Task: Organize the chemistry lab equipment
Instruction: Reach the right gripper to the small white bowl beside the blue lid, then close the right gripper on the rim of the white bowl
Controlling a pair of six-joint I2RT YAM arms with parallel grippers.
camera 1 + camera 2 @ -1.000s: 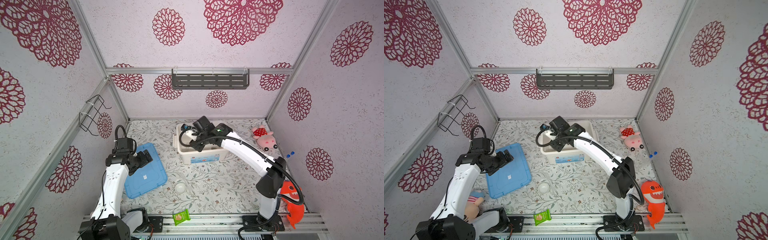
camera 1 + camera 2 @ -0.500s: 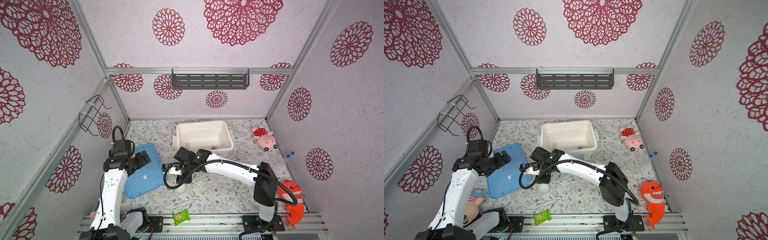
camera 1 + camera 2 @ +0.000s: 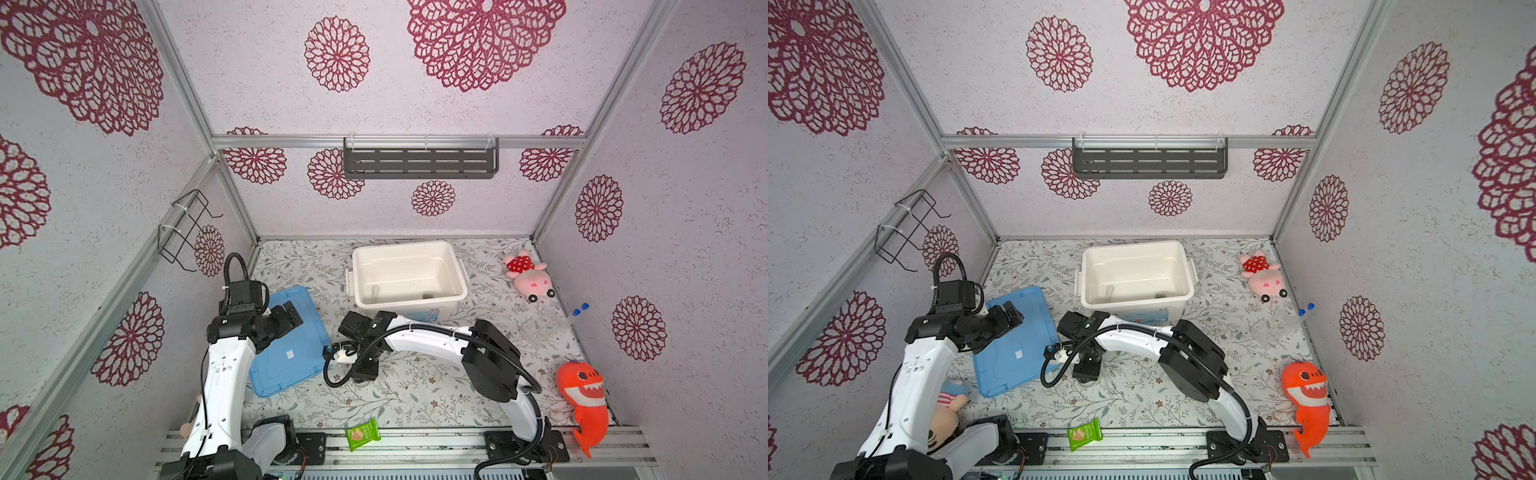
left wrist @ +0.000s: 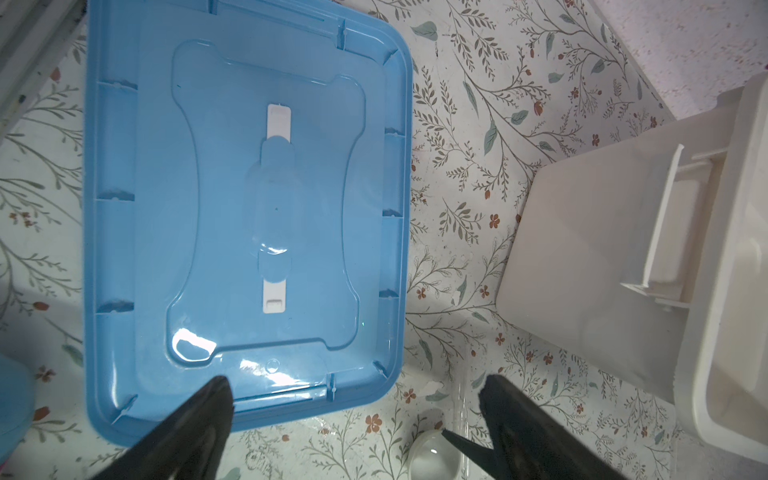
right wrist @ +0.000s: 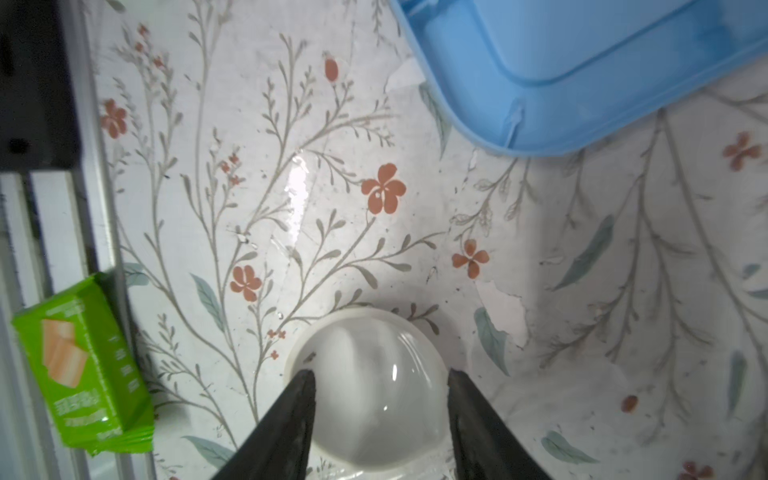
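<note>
A small round white ceramic dish (image 5: 368,386) rests on the floral table near the front. My right gripper (image 5: 380,390) stands open over it, one finger at each side of its rim. In both top views that gripper (image 3: 363,374) hides most of the dish (image 3: 1087,382). My left gripper (image 4: 353,382) hangs open and empty above the edge of the blue lid (image 4: 249,208). A thin clear glass tube (image 4: 461,399) lies beside the dish (image 4: 434,457). Two clear tubes with blue caps (image 3: 575,320) lie by the right wall.
The open white bin (image 3: 459,270) stands at the back, with a thin rod (image 3: 376,291) and a small round thing (image 3: 428,296) inside. A green snack packet (image 3: 363,434) lies at the front rail. A pink plush (image 3: 525,276) and an orange shark plush (image 3: 582,399) sit on the right.
My right arm has swung from over the white bin to the front centre and come down over the dish, its jaws widening. The left arm has barely moved.
</note>
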